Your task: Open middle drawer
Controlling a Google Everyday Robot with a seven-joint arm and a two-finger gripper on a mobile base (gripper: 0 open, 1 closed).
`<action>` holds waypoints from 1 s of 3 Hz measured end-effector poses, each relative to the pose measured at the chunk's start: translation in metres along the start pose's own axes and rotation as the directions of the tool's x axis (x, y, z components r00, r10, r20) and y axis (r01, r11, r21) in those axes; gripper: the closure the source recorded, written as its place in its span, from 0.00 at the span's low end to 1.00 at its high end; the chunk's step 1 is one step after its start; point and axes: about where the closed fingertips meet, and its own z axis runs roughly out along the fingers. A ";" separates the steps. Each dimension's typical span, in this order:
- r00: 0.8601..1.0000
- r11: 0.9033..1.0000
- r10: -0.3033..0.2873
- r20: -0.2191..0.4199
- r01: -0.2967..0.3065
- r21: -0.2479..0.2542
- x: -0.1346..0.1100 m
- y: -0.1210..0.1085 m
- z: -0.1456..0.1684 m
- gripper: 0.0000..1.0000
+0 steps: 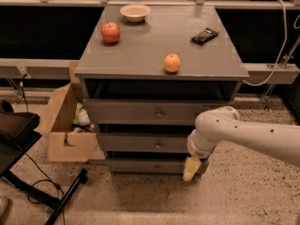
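the middle drawer [136, 143] is seen shut, as the 2nd of 3 grey fronts in the cabinet [154, 46], between the top drawer [126, 111] and the bottom drawer [140, 165]. its small round knob [158, 146] is set at the middle of the front.

the gripper [191, 168] is found low at the right side of the cabinet, pointed down, in front of the right end of the bottom drawer and just under the level of the middle front. it is carried by the white arm [243, 132], which is brought in from the right. whether the gripper is released or clenched cannot be told.

the coming move is judged to turn on 1 relation: the knob lies up and to the left of the gripper, near it but apart. the drawer's long axis is laid left to right, so the pull is expected to be made straight toward the near side. before that, the tip would likely have to be raised, shifted left and turned to face the front, so that the knob of the bottom drawer is not taken by mistake.
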 end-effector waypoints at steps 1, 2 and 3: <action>0.999 0.998 -0.037 -0.009 0.037 0.048 0.004 -0.041 0.044 0.00; 0.999 0.997 -0.038 -0.031 0.040 0.067 0.011 -0.062 0.067 0.00; 0.999 0.997 -0.015 -0.035 0.018 0.077 0.017 -0.081 0.080 0.00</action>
